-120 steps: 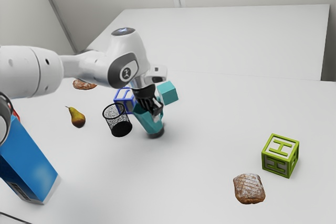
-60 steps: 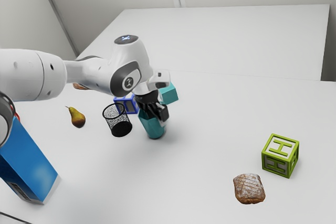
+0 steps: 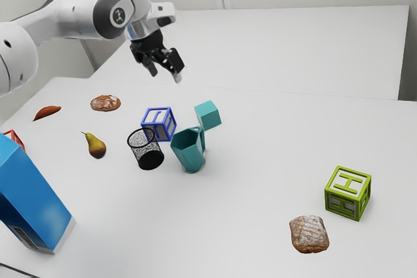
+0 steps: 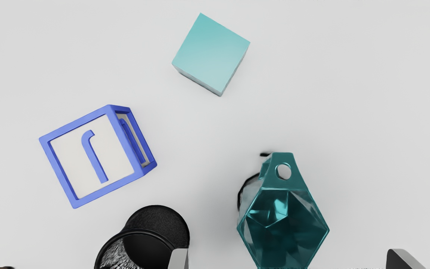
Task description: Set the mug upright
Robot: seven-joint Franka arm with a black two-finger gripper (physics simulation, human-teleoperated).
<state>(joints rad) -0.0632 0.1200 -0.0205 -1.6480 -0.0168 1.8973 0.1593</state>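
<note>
The teal mug [image 3: 188, 150] stands upright on the table in the exterior view, its mouth facing up and its handle turned toward the teal cube. My gripper [image 3: 164, 71] hangs in the air well above the table, behind and above the mug, with its fingers apart and nothing held. From above, the wrist view shows the mug [image 4: 283, 224] with its open mouth and holed handle, below and between the wide-set fingertips of my gripper [image 4: 287, 259].
Close by the mug are a black mesh cup [image 3: 147, 150], a blue letter block [image 3: 159, 124] and a teal cube [image 3: 208, 115]. A pear [image 3: 96, 146], a bread and a blue box [image 3: 31, 194] lie farther left; a green block [image 3: 348, 193] sits right.
My gripper has let go of the mug and risen, moving up and toward the exterior view's left. From its earlier slight lean, the mug has come to stand upright.
</note>
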